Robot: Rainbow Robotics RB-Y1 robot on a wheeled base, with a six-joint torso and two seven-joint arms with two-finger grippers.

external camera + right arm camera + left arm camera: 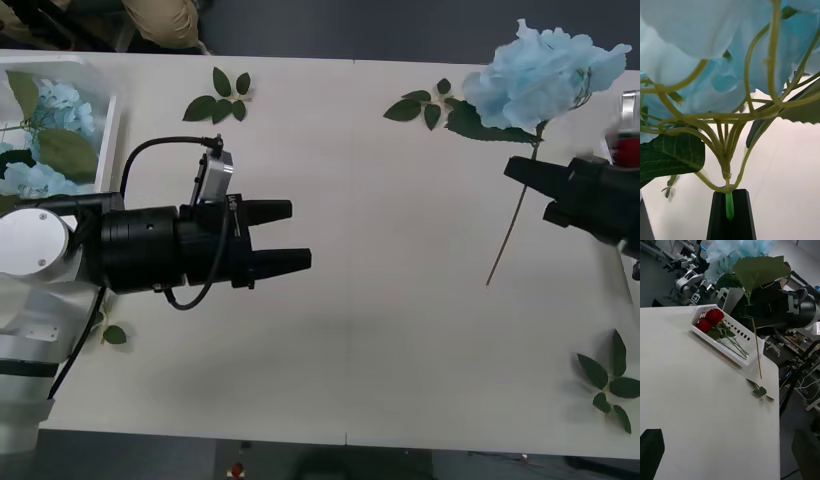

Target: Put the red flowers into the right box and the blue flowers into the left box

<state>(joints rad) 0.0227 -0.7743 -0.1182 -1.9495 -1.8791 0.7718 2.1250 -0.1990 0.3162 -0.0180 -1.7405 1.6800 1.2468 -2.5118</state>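
1. Two red flowers [711,319] already lie in the right box [738,352], which sits at the right edge of the surface [400,330]; that part of the sorting looks done, as no other red bloom shows on the surface.
2. Some blue flowers [45,140] already rest in the left box [105,130] at the surface's far left corner.
3. One blue flower [545,75] is not yet delivered. The right hand [525,180] holds it in the air above the right side of the surface, fingers pinched tight on the stem just under the head, the long stem hanging down.
4. The left hand [290,235] hangs over the left-middle of the surface, fingers parted and holding nothing.
5. What seems left: carry this blue flower across to the left box, perhaps by passing it to the left hand. Loose leaf sprigs [220,98] lie scattered and are not part of the job.
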